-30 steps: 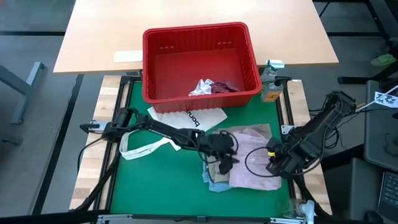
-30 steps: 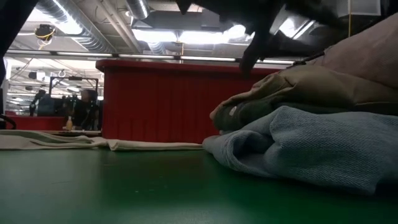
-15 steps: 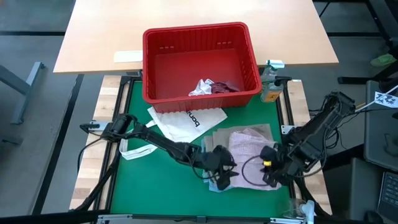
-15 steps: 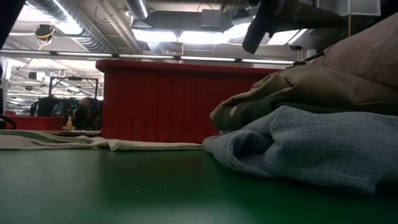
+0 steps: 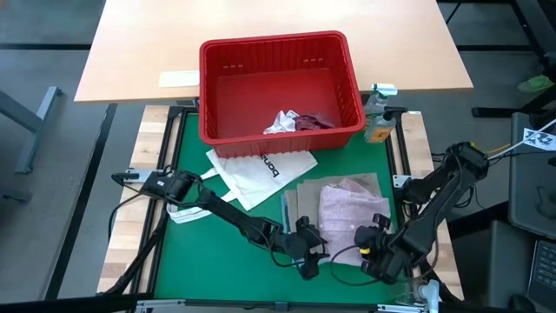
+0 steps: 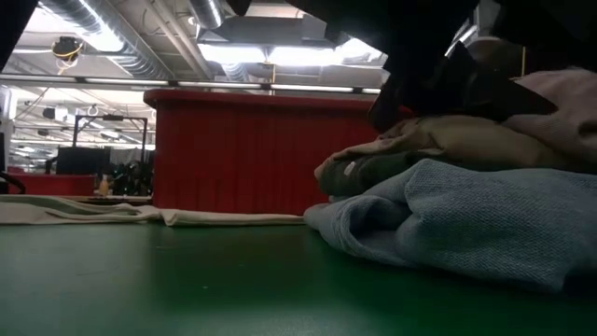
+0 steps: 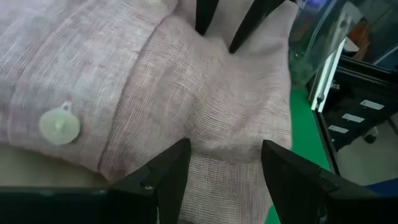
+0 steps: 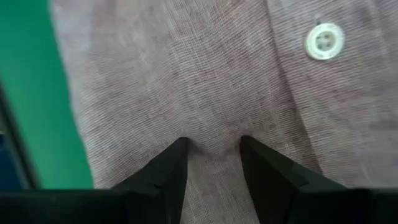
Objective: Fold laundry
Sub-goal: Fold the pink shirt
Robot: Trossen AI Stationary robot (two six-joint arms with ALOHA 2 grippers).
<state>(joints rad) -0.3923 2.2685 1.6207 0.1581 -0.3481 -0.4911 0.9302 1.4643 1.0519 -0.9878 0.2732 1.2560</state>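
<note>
— While both arms are reaching over the green worktop [image 5: 191, 252], where is the mottled pink buttoned shirt [image 5: 347, 209] lying?
— It is lying on the folded pile near the front edge. The left gripper [image 7: 221, 168] is spreading its fingers wide over it; the right gripper [image 8: 212, 146] is moving narrower fingers above the cloth.

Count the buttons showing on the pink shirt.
1 per wrist view: a button near the left gripper, a button beyond the right gripper. Possibly the same; others may be hidden.
</note>
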